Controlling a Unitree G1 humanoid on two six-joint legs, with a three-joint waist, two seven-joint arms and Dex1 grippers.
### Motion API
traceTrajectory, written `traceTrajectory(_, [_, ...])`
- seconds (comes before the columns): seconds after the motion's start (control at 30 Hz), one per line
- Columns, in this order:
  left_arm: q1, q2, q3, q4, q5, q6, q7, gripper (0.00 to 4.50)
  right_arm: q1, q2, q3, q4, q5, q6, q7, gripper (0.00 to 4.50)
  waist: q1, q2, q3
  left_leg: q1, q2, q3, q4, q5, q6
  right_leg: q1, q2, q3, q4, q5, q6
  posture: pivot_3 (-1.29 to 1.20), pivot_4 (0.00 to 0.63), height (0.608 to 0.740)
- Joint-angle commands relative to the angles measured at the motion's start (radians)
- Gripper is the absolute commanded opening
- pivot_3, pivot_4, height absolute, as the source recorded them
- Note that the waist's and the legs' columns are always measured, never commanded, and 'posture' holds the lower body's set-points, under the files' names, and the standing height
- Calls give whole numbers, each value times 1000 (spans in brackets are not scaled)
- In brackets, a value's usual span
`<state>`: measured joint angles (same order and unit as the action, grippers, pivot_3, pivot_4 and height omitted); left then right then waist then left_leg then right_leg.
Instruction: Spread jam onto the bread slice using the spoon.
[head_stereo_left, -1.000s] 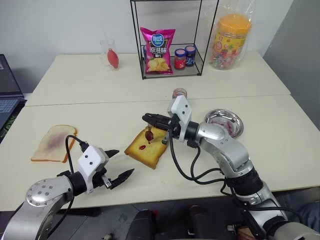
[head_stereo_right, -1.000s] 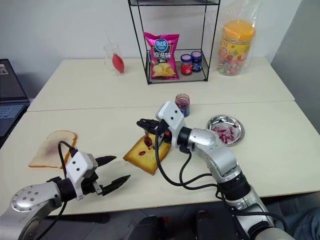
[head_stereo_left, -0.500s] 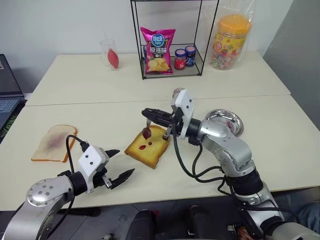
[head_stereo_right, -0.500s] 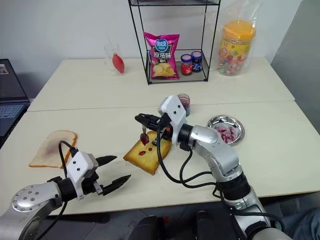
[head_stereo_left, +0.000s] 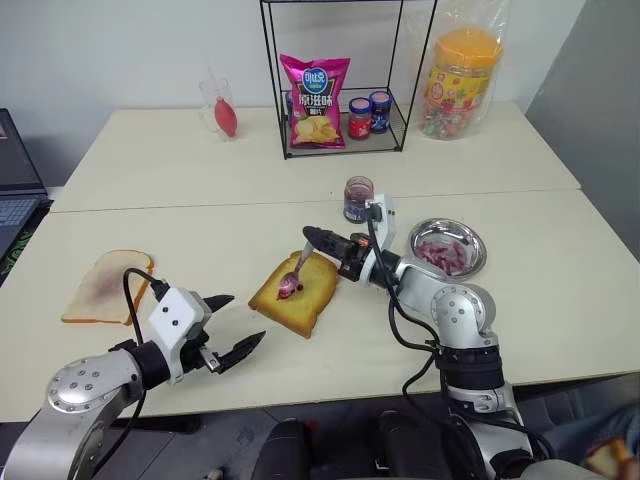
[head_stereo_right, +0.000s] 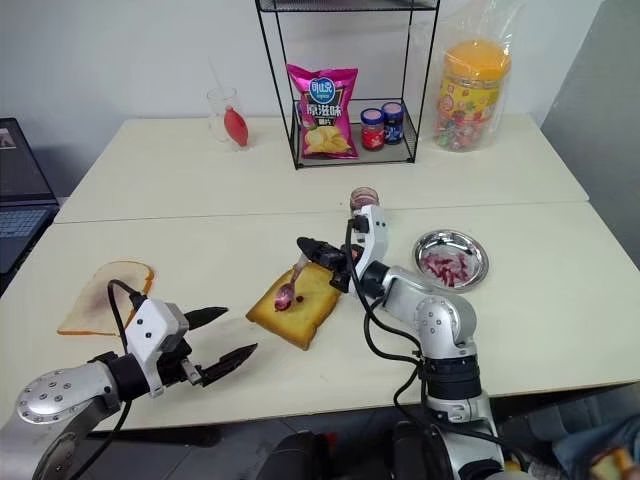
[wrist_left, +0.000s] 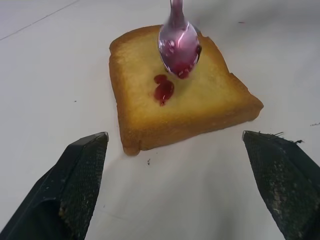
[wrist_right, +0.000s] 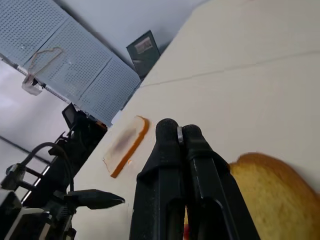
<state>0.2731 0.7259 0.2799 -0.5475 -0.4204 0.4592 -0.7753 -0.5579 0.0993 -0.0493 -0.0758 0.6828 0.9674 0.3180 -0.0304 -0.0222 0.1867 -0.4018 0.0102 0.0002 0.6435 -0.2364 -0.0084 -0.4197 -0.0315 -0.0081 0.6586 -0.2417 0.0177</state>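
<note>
The golden-brown bread slice lies flat near the table's middle, with a small red jam blob on its top. My right gripper is shut on the handle of the silver spoon, just behind the slice. The spoon slants down toward me, and its jam-coated bowl sits right over the toast's far part; contact is unclear. The dark jam jar stands behind the right wrist. My left gripper hovers open near the front edge, to the left of the slice, with nothing in it.
A paler slice with a pink smear lies at the left. A metal dish sits to the right of the arm. At the back stand a wire rack with a crisp bag and two lidded jars, a candy tub and a glass.
My right wrist has rolled and come down. The spoon, which hung bowl-down above the slice, now slants with its bowl at the toast's surface. The left gripper has kept still.
</note>
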Motion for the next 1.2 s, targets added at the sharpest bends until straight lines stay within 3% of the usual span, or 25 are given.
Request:
traceTrajectory(0.03, [13, 26, 37, -6, -11, 0, -20, 4500, -16, 43, -28, 60, 11, -45, -22, 26, 0, 0, 0, 0, 0, 0, 0, 0, 0, 0, 0, 0, 0, 0, 0, 0, 150, 740])
traceTrajectory(0.6, [0, 26, -4, 15, 7, -30, -44, 4500, -49, 31, -68, 232, -27, -187, -49, 26, -1, 0, 0, 0, 1, 0, 0, 0, 0, 0, 1, 0, 0, 0, 0, 0, 150, 740])
traceTrajectory(0.97, [-44, 21, -37, 17, 4, -23, -37, 4500, -73, -71, -168, 198, 14, -153, -69, 26, 0, 0, 0, 0, 1, 1, 0, 0, 0, 0, 2, 1, 0, 0, 0, 0, 150, 740])
traceTrajectory(1.2, [-35, 18, -28, 34, 6, -40, -47, 4500, -53, -28, -203, 25, 180, 20, -152, 26, 0, 0, 0, 0, 2, 0, 0, 0, 0, 0, 2, 1, 0, 0, 0, 0, 150, 740])
